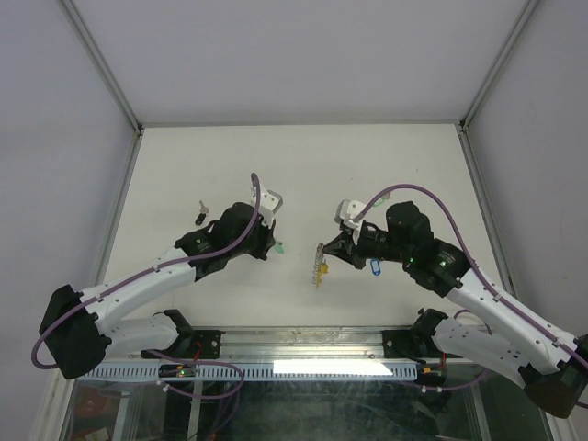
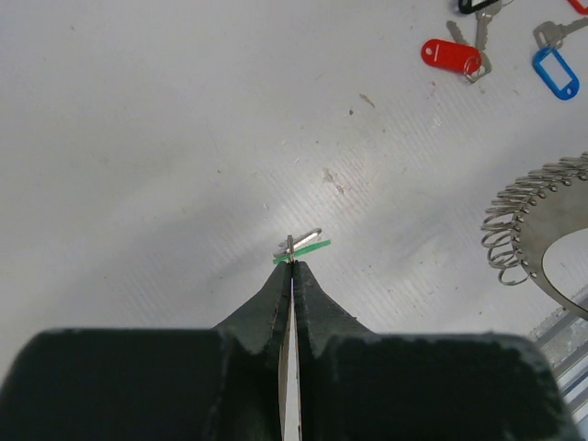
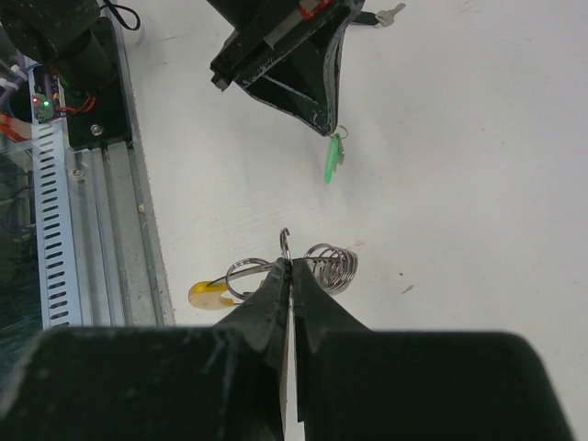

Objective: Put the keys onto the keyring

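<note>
Saw a wide white surface (image 1: 303,165). Found the right pincer (image 3: 289,266) closed tight on the keyring (image 3: 331,265). Found the left pincer (image 2: 292,262), just left of the keyring, closed on the green key (image 2: 303,248). Noted a blue key (image 1: 373,266) near the keyring's right, a black key (image 1: 201,217) well apart at its left.

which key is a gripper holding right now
The green-tagged key, pinched in the shut left gripper. The red key, blue key and black key lie loose on the table, untouched.
</note>
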Robot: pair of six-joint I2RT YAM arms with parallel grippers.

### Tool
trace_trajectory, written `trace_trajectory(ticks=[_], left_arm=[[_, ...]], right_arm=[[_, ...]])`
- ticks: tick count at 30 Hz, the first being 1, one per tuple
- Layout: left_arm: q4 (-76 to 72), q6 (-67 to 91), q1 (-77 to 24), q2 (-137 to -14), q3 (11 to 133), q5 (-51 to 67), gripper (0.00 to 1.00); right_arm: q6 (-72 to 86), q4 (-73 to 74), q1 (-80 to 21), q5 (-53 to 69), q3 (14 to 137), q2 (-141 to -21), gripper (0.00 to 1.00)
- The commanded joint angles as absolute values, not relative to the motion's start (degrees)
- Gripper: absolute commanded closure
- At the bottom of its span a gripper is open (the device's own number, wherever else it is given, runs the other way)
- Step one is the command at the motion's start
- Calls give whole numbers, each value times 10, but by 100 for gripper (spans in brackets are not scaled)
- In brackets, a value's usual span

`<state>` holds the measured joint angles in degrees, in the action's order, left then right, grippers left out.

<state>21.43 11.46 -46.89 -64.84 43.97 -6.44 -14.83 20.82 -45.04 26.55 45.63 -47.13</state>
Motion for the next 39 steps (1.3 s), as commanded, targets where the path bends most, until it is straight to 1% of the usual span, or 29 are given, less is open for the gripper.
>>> trace_trajectory(ticks=[1,7,14,17,22,32,39], left_arm=[[213,51,-470,-603,483,-42,100],[209,-42,-470,-564,508,22,100],[179,-135,-470,-555,538,104,100],[169,-149,-471,-561,548,134,100],[149,-156,-470,-540,563,177,100],[152,-245,-470,-521,579,304,100],[178,-267,-470,-532,606,351,100]], right_arm=[[-139,189,-453,298,479,-465,100],[-127,199,-452,384,502,-493,100],[-108,218,-433,473,547,-558,100],[-105,212,-415,503,552,-572,100],[-76,177,-378,573,546,-577,100],[49,46,-355,614,534,-578,100],[93,4,-353,649,537,-587,100]])
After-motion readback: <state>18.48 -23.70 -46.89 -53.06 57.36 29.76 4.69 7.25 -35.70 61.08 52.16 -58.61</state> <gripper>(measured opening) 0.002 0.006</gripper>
